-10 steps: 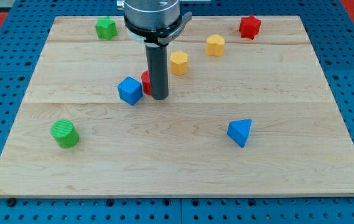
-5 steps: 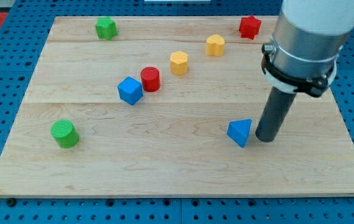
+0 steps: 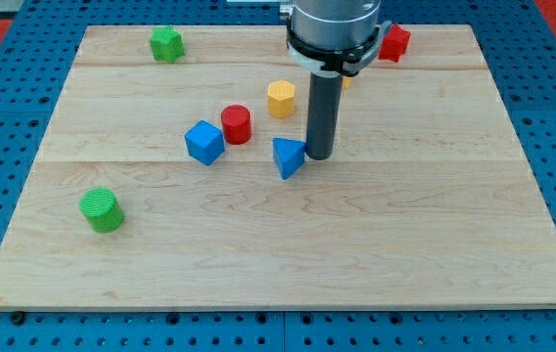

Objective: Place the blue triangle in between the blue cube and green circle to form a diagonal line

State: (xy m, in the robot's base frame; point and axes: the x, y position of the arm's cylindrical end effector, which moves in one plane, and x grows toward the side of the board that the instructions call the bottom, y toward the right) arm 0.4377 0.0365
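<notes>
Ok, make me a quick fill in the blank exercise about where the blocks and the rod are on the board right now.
My tip sits just to the view's ___ of the blue triangle.
The red cylinder stands between the blue cube and the ___ block.
The green cylinder lies nearest the view's ___ edge.

Missing words: right; yellow; left

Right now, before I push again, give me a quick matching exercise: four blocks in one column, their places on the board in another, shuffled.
Blocks:
1. blue triangle
2. green circle
3. red star
4. blue cube

Places:
A. view's top right
B. touching my tip, on its left
C. just left of the red cylinder
D. view's lower left

Pairs: 1-B, 2-D, 3-A, 4-C
</notes>
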